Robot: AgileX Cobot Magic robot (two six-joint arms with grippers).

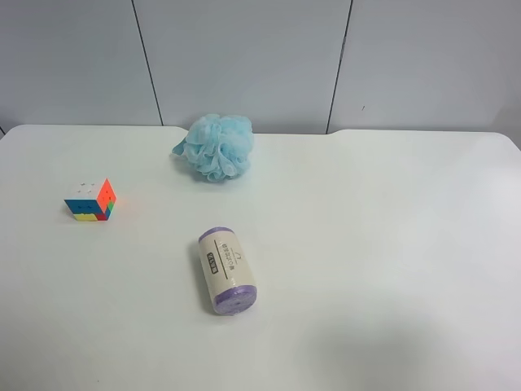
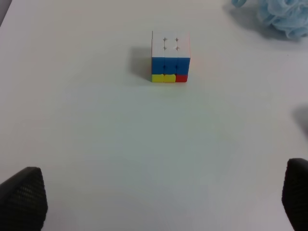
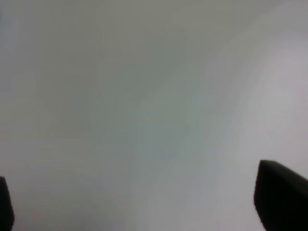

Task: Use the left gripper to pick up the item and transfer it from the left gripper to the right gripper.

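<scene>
Cube (image 1: pixel 90 200) sits flat on the white surface (image 1: pixel 391 244), far to the exterior high view's left, near that side's edge but not at it. White face up. Nothing touches it.

Left tool (image 2: pixel 159 197): fingers wide apart, nothing between them, only the two tips show in the left wrist view. The cube lies straight ahead of this tool, about centred on the gap and well apart from it. It shows a blue face with a yellow and red bottom row squarely to the camera, so its side faces look roughly lined up with the fingers. No long axis to pick, it's a cube. My read: a straight advance and descent, with little or no wrist turn.

Bath puff (image 1: pixel 218 147): at the back of the surface, well apart from the cube. It clips one corner of the left wrist view, off the approach line.

Roll (image 1: pixel 226 270): lying on its side mid-surface, purple end toward the camera, well apart from the cube.

Right tool (image 3: pixel 144 199): fingers apart, empty, view blurred, only bare surface showing, no cube in sight. Left arm judged nearer.

The exterior high view's right half has open room for the handover. Neither arm shows in that view. Pick-up not yet begun.
</scene>
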